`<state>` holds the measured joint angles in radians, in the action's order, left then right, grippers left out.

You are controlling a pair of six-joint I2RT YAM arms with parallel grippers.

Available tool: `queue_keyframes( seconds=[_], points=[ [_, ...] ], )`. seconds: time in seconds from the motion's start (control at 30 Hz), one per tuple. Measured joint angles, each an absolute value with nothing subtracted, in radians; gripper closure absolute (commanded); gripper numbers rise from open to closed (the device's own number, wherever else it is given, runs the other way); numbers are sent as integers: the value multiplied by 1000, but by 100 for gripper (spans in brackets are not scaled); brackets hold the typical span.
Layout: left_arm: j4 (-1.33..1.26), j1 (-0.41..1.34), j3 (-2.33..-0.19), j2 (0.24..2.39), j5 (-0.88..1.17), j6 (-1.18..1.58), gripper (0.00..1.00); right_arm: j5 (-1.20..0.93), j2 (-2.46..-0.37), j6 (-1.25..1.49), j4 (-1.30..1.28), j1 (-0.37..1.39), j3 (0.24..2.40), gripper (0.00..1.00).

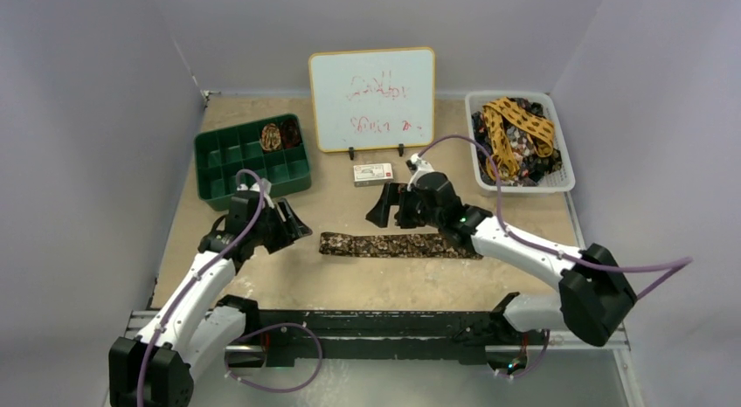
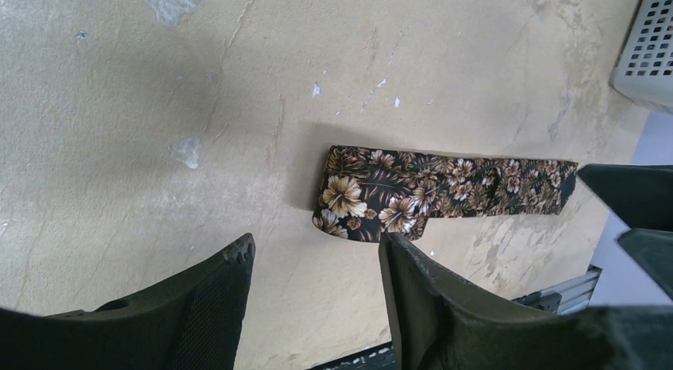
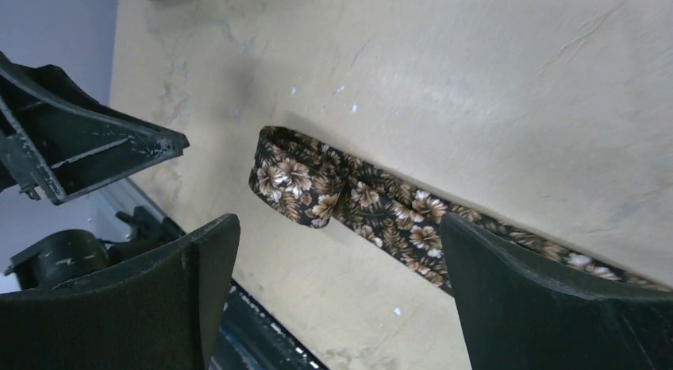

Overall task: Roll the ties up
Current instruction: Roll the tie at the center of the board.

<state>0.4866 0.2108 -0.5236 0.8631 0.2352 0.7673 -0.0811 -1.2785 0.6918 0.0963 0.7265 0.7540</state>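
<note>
The left end effector (image 1: 294, 224) and right end effector (image 1: 391, 210) hang spread and empty by the flat tie (image 1: 398, 244) near the front edge of the counter (image 1: 349, 285).

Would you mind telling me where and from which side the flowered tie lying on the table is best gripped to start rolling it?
I would take its wide doubled-over end, nearest the left gripper. The tie lies flat and straight, so come down from above, jaws straddling its width; the doubled fabric there probably gives more to pinch.
</note>
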Motion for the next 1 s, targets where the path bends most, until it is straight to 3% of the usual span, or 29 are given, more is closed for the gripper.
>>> queue_keyframes(
  seconds=[0.2, 0.37, 0.77, 1.0],
  points=[
    [472, 210, -518, 859, 243, 778, 43, -192, -1427, 825, 156, 728, 743, 12],
    [450, 210, -497, 858, 259, 794, 43, -249, -1517, 898, 212, 728, 735, 28],
    [425, 210, -473, 876, 271, 801, 43, -305, -1632, 972, 271, 778, 780, 31],
    [410, 210, -459, 876, 290, 794, 43, -278, -1633, 995, 269, 807, 797, 41]
  ],
)
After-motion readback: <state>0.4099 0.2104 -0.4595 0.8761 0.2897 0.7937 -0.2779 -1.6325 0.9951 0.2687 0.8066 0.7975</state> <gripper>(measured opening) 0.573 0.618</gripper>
